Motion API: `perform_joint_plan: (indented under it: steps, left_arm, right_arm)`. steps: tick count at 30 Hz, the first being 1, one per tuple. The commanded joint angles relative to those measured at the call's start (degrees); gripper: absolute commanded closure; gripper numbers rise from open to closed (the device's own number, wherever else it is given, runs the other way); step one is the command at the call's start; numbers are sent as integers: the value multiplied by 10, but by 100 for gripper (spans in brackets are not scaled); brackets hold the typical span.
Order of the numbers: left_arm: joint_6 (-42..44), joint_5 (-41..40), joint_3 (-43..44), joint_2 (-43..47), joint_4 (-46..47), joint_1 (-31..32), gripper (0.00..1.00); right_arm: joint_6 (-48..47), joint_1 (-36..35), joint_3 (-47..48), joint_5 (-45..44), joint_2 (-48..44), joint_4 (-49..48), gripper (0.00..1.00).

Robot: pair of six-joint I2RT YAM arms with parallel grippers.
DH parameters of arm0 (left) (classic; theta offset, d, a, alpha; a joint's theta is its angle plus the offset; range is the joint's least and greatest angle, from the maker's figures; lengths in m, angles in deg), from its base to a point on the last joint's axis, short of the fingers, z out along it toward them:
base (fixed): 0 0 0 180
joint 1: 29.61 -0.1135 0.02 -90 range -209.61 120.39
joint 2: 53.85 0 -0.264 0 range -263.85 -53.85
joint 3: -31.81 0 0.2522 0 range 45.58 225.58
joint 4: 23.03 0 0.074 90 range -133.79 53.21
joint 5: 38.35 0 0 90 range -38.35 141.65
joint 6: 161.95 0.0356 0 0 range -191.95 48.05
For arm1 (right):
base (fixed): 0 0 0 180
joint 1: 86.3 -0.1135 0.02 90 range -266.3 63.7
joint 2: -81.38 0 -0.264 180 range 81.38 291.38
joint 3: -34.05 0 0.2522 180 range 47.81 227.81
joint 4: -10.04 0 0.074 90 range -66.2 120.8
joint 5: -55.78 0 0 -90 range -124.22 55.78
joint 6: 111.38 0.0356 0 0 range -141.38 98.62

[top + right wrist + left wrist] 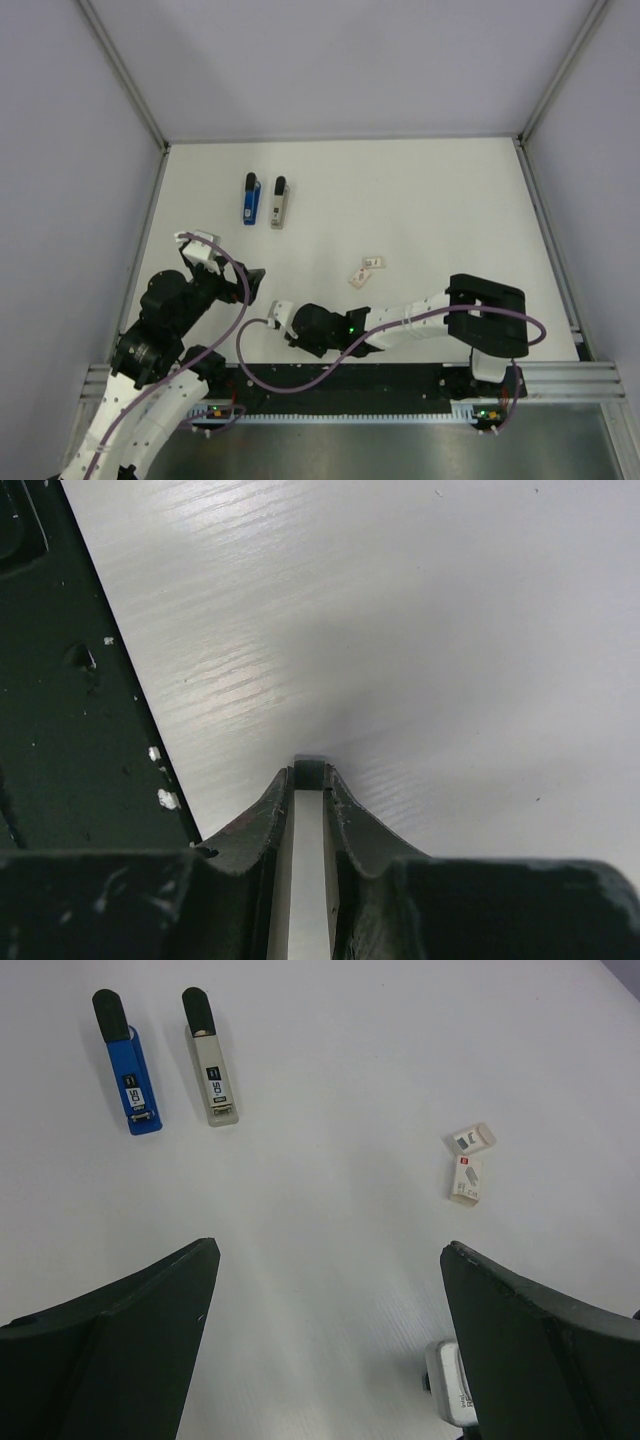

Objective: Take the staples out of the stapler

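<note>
The blue stapler (250, 199) with a black end lies flat at the back of the white table (430, 200), also seen in the left wrist view (130, 1070). My left gripper (248, 283) (330, 1250) hovers well short of it, jaws wide open and empty. My right gripper (280, 332) (309, 775) is low over the table's near edge, beside the left gripper and far from the stapler. Its fingers (268, 810) are drawn together to a thin slit, and a small dark piece shows held in it.
A grey-beige stapler (279, 203) (211, 1065) of the same shape lies just right of the blue one. Two small whitish blocks (367, 270) (467, 1165) lie mid-table. The black base strip (60, 730) runs along the near edge. Grey walls enclose the table.
</note>
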Motion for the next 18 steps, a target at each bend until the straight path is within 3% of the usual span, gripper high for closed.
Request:
perform_joint_plan:
  steps: [1, 11, 18]
  left_arm:
    - [7, -3, -5, 3, 21, -2, 1]
    - [6, -3, -6, 4, 21, -2, 1]
    - [7, -4, -6, 5, 21, -2, 1]
  right_arm:
    - [-11, -9, 21, -33, -5, 9, 87]
    - [-23, -1, -3, -114, -62, 13, 88]
    - [2, 53, -22, -117, -143, 48, 88]
